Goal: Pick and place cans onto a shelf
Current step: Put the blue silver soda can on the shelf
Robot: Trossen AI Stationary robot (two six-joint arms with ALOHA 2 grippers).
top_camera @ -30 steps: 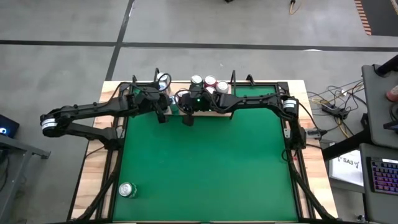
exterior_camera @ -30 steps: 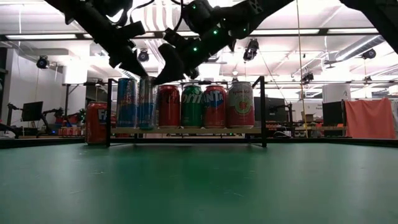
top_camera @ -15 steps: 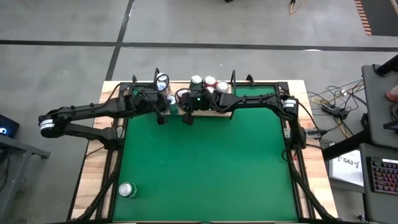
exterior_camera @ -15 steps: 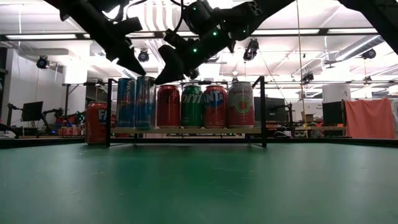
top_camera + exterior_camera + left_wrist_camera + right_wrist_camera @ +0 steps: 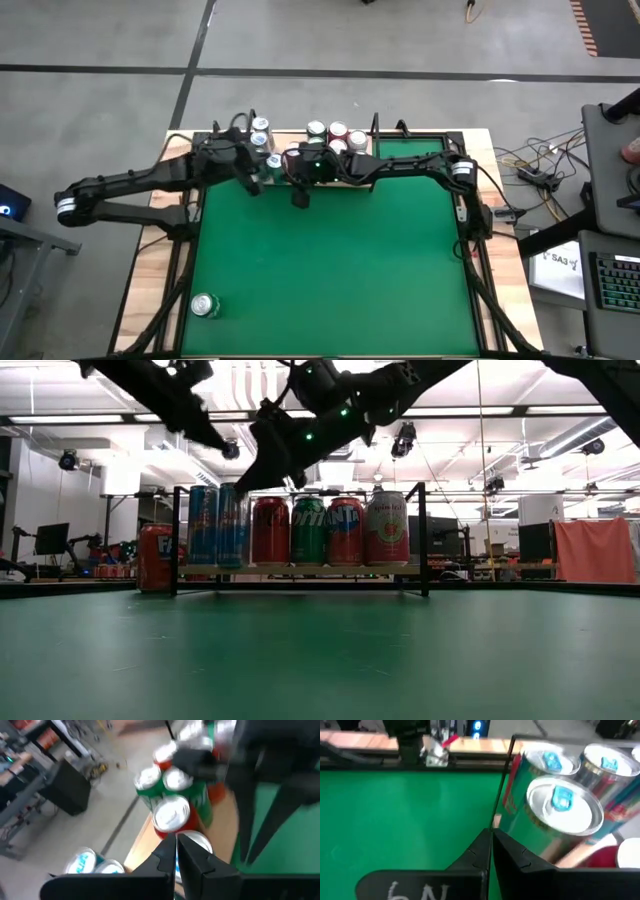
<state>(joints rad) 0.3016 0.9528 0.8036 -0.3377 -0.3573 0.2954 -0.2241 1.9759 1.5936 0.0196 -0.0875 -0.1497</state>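
Note:
The shelf (image 5: pixel 300 569) stands at the table's far edge, its wood board between black wire uprights. Several cans stand on it in a row: two blue (image 5: pixel 203 525), a red (image 5: pixel 270 530), a green (image 5: pixel 308 530), another red (image 5: pixel 345 530) and a silver-white (image 5: pixel 386 528). One red can (image 5: pixel 155 557) stands just outside the shelf's left upright. One can (image 5: pixel 205 305) lies alone near the table's near left corner. My left gripper (image 5: pixel 255 182) and right gripper (image 5: pixel 300 195) are both shut and empty, side by side above the table just in front of the shelf's left half.
The green table top (image 5: pixel 330 270) lies bare between the shelf and the lone can. The shelf's black wire upright (image 5: pixel 502 785) stands close beside my right gripper (image 5: pixel 490 845). The left wrist view looks down on the can tops (image 5: pixel 171 815) past my left gripper (image 5: pixel 176 850).
My left gripper has risen above the can tops and drawn a little toward the table's left edge, staying shut, uncovering the blue cans at the shelf's left end. My right gripper has shifted slightly left. The right-hand blue can has shifted slightly left; the other cans have stayed where they were.

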